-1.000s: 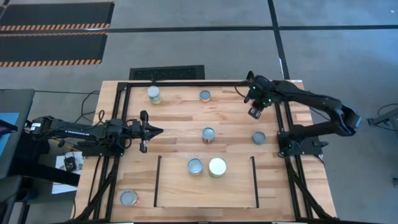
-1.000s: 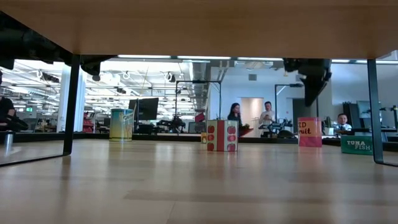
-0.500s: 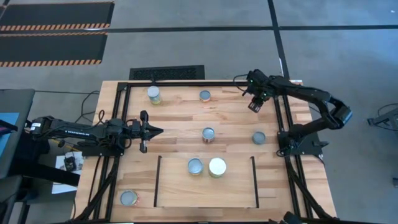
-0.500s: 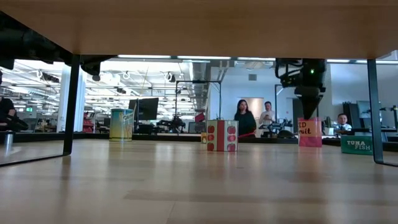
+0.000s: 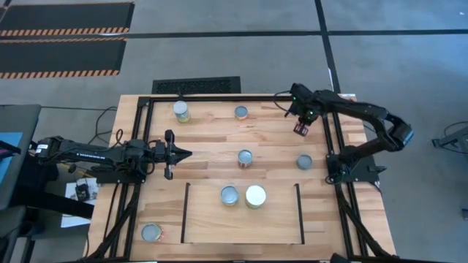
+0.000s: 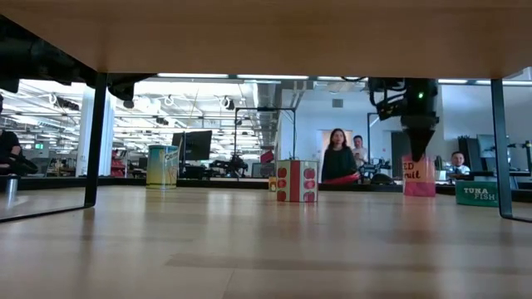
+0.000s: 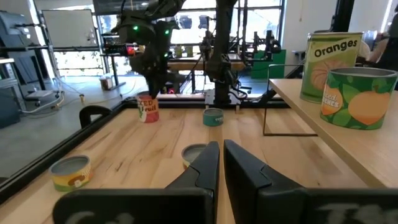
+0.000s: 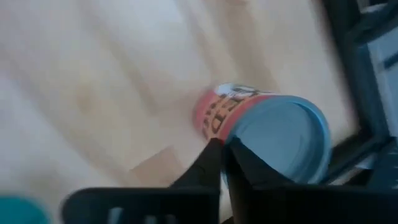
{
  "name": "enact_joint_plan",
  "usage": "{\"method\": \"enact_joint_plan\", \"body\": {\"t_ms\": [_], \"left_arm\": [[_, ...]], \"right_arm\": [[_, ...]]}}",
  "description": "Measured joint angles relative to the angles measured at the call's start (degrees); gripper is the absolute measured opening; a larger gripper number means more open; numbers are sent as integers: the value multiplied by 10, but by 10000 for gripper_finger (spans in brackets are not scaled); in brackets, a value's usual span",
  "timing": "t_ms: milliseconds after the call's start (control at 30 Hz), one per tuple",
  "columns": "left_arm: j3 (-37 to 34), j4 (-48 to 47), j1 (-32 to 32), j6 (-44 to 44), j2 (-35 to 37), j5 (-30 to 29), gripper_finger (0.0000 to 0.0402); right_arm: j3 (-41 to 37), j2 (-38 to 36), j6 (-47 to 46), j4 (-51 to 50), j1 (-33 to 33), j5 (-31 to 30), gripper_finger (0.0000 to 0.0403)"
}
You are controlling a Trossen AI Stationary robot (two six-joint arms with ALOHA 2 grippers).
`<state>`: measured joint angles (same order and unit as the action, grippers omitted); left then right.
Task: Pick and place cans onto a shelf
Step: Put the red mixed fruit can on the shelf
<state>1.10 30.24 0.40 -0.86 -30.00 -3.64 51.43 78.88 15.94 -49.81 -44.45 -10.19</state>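
- At the rim of the red-labelled can (image 8: 264,121) by the table's far right edge: right gripper (image 5: 300,128), fingers closed on it.
- Parked over the left side of the table: left gripper (image 5: 181,153), fingers closed, nothing held.
- Sitting on the shelf (image 5: 212,219) side by side: a silver-topped can (image 5: 229,194) and a white-topped can (image 5: 256,196).
- Scattered over the rest of the table (image 5: 270,139): the other cans.

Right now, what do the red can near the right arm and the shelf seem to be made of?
The red can looks like metal, with a smooth grey lid and a printed label, probably paper. The shelf looks like pale wood with visible grain, edged by thin black rails, likely metal.
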Motion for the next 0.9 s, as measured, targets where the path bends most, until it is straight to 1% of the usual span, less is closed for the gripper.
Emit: {"method": "enact_joint_plan", "body": {"t_ms": [67, 200, 300, 400, 500, 633, 767, 900], "left_arm": [[0, 0, 0, 0, 0, 0, 13], [0, 0, 0, 0, 0, 0, 13], [0, 0, 0, 0, 0, 0, 13], [0, 0, 0, 0, 0, 0, 13], [0, 0, 0, 0, 0, -3, 13], [0, 0, 0, 0, 0, -4, 13], [0, 0, 0, 0, 0, -9, 13], [0, 0, 0, 0, 0, -9, 13]], "right_arm": [[8, -17, -9, -29, 11, 13, 11], [37, -60, -42, -98, 50, 16, 20], [71, -97, -77, -148, 100, 15, 13], [115, -127, -133, -202, 163, 13, 5], [161, -142, -196, -252, 253, -4, 6], [222, -134, -277, -294, 394, -21, 12], [283, -101, -340, -304, 527, -22, 10], [354, -48, -393, -333, 632, -25, 9]]}}
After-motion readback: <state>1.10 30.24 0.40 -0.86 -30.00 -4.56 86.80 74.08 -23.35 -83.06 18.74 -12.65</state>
